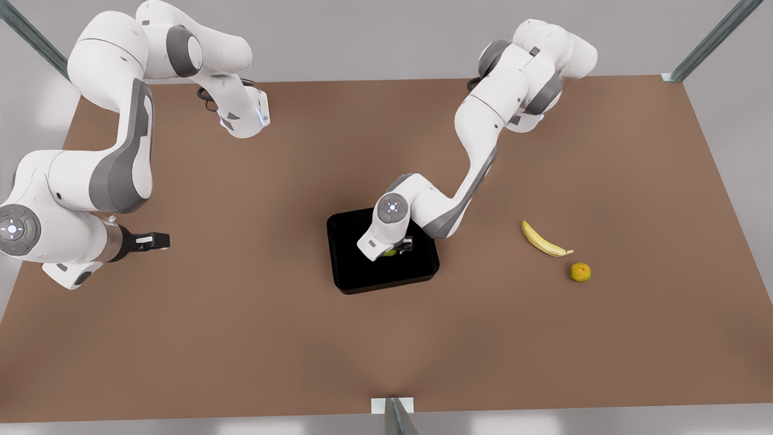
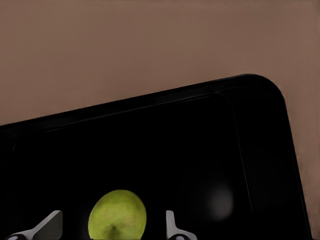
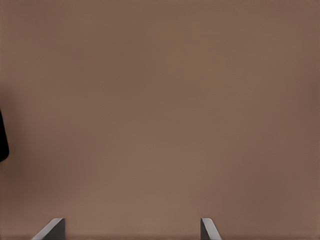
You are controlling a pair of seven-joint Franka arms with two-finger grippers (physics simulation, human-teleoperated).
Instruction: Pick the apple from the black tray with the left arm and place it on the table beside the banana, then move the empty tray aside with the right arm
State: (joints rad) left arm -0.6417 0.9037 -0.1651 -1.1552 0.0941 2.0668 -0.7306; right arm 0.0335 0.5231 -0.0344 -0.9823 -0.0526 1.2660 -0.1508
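The yellow-green apple (image 1: 389, 252) (image 2: 118, 214) lies in the glossy black tray (image 1: 386, 284) (image 2: 250, 125) at mid-table. My left gripper (image 1: 397, 248) (image 2: 111, 224) belongs to the arm on the front view's right. It is down inside the tray and open, with one finger (image 2: 50, 225) on each side of the apple and a small gap to each. The banana (image 1: 545, 241) rests on the brown table (image 1: 241, 338) toward the front view's right of the tray. My right gripper (image 1: 158, 241) (image 3: 131, 227) waits open over bare table at the front view's left.
A small orange fruit (image 1: 580, 272) sits just beyond the banana's dark tip. A dark edge (image 3: 2, 135) shows at the border of the right wrist view. Metal frame posts stand at the table corners (image 1: 670, 77) and at the middle of the near edge (image 1: 392, 408).
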